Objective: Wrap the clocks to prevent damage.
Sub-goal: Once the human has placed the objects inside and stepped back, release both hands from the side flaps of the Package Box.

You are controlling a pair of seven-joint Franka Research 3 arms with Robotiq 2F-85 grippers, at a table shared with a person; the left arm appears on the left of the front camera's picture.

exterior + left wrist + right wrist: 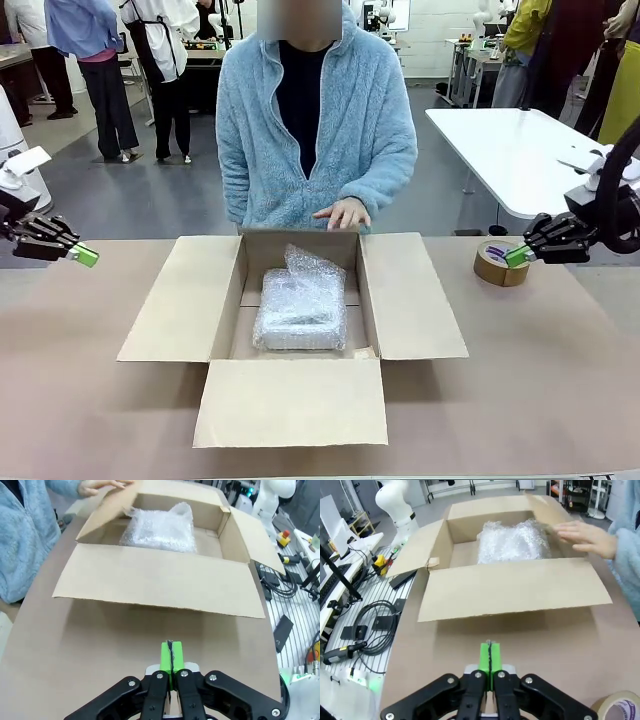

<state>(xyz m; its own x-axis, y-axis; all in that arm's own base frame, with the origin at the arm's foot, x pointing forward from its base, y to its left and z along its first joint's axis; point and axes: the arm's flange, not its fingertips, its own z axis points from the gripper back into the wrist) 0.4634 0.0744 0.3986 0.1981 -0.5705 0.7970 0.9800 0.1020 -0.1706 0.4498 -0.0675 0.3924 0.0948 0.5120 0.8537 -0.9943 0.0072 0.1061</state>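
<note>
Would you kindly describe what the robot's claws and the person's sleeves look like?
The left claw and the right claw are black jointed linkages with silvery pivot pins, tipped with bright green pads, and mounted on white arms. The person wears fluffy light-blue fleece sleeves over a dark top.

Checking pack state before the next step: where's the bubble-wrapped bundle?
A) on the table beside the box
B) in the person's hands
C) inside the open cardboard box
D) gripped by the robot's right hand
C: the bubble-wrapped bundle lies on the floor of the open cardboard box. The left hand and right hand are shut at the table's sides, holding nothing, and the person's hand is at the far flap.
</note>
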